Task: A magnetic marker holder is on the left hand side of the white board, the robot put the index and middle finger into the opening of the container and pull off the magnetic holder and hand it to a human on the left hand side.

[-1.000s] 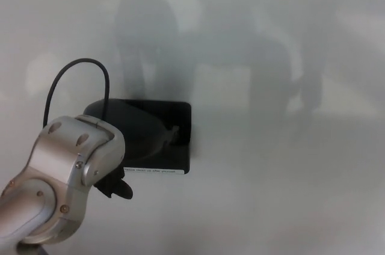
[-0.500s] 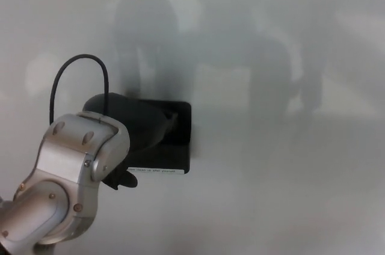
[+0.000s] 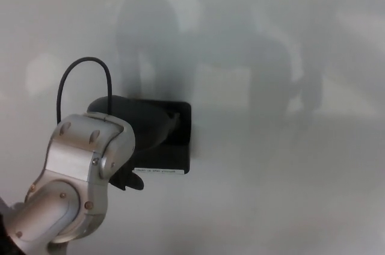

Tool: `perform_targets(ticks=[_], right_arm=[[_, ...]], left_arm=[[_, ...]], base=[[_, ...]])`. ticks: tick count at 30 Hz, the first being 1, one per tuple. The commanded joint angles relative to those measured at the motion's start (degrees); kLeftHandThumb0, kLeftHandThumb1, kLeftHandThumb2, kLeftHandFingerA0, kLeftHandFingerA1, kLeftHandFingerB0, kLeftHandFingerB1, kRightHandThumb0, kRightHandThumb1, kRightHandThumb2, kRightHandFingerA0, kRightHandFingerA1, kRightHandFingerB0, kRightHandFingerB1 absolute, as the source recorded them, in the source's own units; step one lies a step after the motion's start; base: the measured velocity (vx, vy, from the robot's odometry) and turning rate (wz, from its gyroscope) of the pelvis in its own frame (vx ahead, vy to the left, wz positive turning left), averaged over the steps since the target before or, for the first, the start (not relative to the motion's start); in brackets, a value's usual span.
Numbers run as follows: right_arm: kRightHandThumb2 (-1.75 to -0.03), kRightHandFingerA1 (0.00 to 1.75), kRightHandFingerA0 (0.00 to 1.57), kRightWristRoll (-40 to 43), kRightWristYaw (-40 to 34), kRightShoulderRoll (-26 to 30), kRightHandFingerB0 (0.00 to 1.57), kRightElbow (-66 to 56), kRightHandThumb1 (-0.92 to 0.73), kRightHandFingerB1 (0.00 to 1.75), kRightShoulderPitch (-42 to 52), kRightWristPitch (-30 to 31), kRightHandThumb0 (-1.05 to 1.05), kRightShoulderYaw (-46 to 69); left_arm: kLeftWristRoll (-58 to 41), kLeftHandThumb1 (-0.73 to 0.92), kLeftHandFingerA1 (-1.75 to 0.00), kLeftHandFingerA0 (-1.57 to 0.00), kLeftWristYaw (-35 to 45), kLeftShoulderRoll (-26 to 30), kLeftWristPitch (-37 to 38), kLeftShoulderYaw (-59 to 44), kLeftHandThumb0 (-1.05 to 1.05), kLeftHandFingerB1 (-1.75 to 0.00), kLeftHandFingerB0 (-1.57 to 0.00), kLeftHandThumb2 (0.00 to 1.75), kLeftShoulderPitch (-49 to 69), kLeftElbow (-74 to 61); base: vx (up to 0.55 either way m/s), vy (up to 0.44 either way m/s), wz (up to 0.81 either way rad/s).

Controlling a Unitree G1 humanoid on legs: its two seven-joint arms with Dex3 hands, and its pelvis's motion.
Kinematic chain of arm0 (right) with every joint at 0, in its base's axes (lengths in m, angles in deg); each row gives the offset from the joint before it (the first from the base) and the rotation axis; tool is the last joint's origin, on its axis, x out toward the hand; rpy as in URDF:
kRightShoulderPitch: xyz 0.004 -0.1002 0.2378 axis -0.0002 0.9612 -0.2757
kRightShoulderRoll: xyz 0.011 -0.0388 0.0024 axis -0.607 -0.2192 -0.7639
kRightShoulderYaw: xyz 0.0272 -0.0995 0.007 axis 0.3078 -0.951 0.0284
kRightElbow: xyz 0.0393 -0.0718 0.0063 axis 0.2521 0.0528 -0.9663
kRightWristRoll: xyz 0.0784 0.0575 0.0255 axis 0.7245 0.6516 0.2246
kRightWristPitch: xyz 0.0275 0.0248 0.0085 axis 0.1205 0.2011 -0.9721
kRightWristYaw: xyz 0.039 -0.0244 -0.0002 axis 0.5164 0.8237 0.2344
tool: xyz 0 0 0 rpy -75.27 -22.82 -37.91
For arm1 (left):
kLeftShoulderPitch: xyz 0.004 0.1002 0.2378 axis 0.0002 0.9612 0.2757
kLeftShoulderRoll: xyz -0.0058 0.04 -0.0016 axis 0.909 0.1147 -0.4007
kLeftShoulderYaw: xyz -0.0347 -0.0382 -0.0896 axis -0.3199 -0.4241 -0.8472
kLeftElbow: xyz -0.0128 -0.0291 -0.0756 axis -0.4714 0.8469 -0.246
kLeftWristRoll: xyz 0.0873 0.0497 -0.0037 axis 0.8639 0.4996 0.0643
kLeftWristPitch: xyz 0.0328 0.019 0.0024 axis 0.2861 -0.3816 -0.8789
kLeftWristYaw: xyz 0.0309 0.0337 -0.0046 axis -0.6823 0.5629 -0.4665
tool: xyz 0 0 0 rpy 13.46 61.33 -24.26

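The black magnetic marker holder sticks to the whiteboard left of centre, with a white label strip along its lower edge. My left hand is black and lies over the holder's left and upper part, its tip at the holder's top near the opening. Black on black hides how the hand grips, so I cannot tell whether it holds the holder. The silver left wrist and forearm fill the lower left and cover the holder's left side. My right hand does not show.
A black cable loops up from the left wrist in front of the board. Soft grey shadows of the robot fall across the upper board. No person shows in the picture.
My left forearm has shifted to the right and a little nearer the board, and the hand has tilted a little over the holder. The holder has stayed where it was.
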Motion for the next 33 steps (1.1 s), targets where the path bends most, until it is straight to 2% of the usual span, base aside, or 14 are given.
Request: perform_targets(ticks=[1, 2, 3, 4, 5, 6, 16, 22, 23, 28, 29, 31, 32, 33], right_arm=[[-0.67, 0.5, 0.79, 0.16, 0.17, 0.56, 0.19, 0.24, -0.78, 0.29, 0.17, -0.51, -0.45, 0.21], [-0.66, 0.5, 0.8, 0.07, 0.2, 0.58, 0.2, 0.24, -0.78, 0.29, 0.18, -0.44, -0.46, 0.12], [-0.66, 0.5, 0.8, 0.1, 0.29, 0.58, 0.2, 0.23, -0.78, 0.29, 0.17, -0.33, -0.46, 0.13], [-0.66, 0.51, 0.8, 0.18, 0.37, 0.54, 0.2, 0.2, -0.78, 0.29, 0.19, -0.28, -0.46, 0.17], [-0.66, 0.51, 0.8, 0.22, 0.36, 0.51, 0.2, 0.19, -0.78, 0.29, 0.21, -0.33, -0.46, 0.2], [-0.67, 0.51, 0.81, 0.18, 0.28, 0.51, 0.2, 0.21, -0.78, 0.29, 0.14, -0.38, -0.44, 0.17], [-0.67, 0.51, 0.8, 0.04, 0.16, 0.5, 0.2, 0.2, -0.78, 0.29, 0.19, -0.65, -0.44, -0.01], [-0.68, 0.51, 0.8, 0.61, 0.83, 0.41, 0.2, 0.15, -0.78, 0.29, 0.14, -0.39, -0.43, 0.58], [-0.66, 0.5, 0.8, 0.69, 0.93, 0.37, 0.2, 0.11, -0.78, 0.29, 0.19, -0.54, -0.43, 0.65], [-0.66, 0.5, 0.8, 0.62, 0.79, 0.3, 0.21, 0.05, -0.78, 0.29, 0.25, -0.64, -0.43, 0.7], [-0.67, 0.51, 0.8, 0.43, 0.55, 0.34, 0.2, 0.03, -0.78, 0.29, 0.23, -0.66, -0.44, 0.56], [-0.67, 0.51, 0.8, 0.14, 0.17, 0.39, 0.2, 0.0, -0.78, 0.29, 0.21, -0.7, -0.44, 0.35], [-1.01, 0.7, 0.71, 0.18, 0.25, 0.4, 0.03, 0.02, -0.58, 0.43, 0.19, -0.66, -0.38, 0.38], [-1.01, 0.7, 0.71, 0.24, 0.35, 0.42, 0.03, 0.06, -0.58, 0.43, 0.18, -0.61, -0.38, 0.41]], left_arm=[[1.46, 0.52, -0.38, -0.23, -0.85, -0.32, 1.64, 0.16, -0.32, -0.26, -0.11, 0.57, 1.6, 1.65], [1.44, 0.36, -0.64, -0.39, -1.59, -0.58, 1.82, 0.35, -0.22, -0.44, -0.01, 0.84, 2.45, 1.99], [1.35, 0.36, -0.64, -0.39, -2.11, -0.77, 1.85, 0.34, -0.22, -0.44, -0.01, 0.84, 2.92, 2.04], [1.27, 0.5, -0.44, -0.39, -2.63, -1.11, 1.71, 0.26, -0.29, -0.27, -0.14, 0.55, 3.61, 2.08], [1.28, 0.5, -0.44, -0.39, -2.63, -1.23, 1.61, 0.2, -0.29, -0.27, -0.14, 0.55, 3.79, 2.06], [1.66, 0.5, -0.39, -0.3, -2.69, -1.46, 1.55, 0.32, -0.31, -0.27, -0.14, 0.55, 4.2, 2.15], [2.94, 0.52, -0.37, -0.25, -2.68, -2.74, 1.63, 0.69, -0.33, -0.27, -0.14, 0.56, 6.55, 3.04], [4.81, 0.46, -0.4, -0.21, -4.32, -3.64, 1.98, 2.45, -0.37, -0.34, -0.16, 0.63, 7.98, 5.56], [3.68, 0.54, -0.96, -0.7, -5.78, -3.85, 2.12, 1.74, -0.22, -0.29, -0.21, 0.56, 8.74, 5.87], [1.95, 0.55, -0.95, -0.76, -8.76, -4.46, 3.12, 0.2, -0.22, -0.3, -0.22, 0.57, 10.25, 7.24], [1.39, 0.59, -1.06, -0.78, -9.43, -4.28, 3.55, -0.13, -0.16, -0.31, -0.27, 0.59, 10.58, 7.91], [0.57, 0.59, -1.06, -0.78, -10.47, -4.03, 4.29, -0.68, -0.16, -0.31, -0.27, 0.59, 11.09, 8.94], [0.59, 0.73, -1.13, -0.58, -10.37, -3.95, 4.44, -0.54, 0.02, -0.33, -0.39, 0.61, 10.84, 10.33], [0.59, 0.73, -1.13, -0.58, -10.3, -3.85, 4.71, -0.41, 0.02, -0.33, -0.39, 0.61, 10.53, 12.1]], base=[[0.0, 0.0, 0.0], [0.0, 0.0, 0.0], [0.0, 0.0, 0.0], [0.0, 0.0, 0.0], [0.0, 0.0, 0.0], [0.0, 0.0, 0.0], [0.0, 0.0, 0.0], [0.0, 0.0, 0.0], [0.0, 0.0, 0.0], [0.0, 0.0, 0.0], [0.0, 0.0, 0.0], [0.0, 0.0, 0.0], [0.0, 0.0, 0.0], [0.0, 0.0, 0.0]])
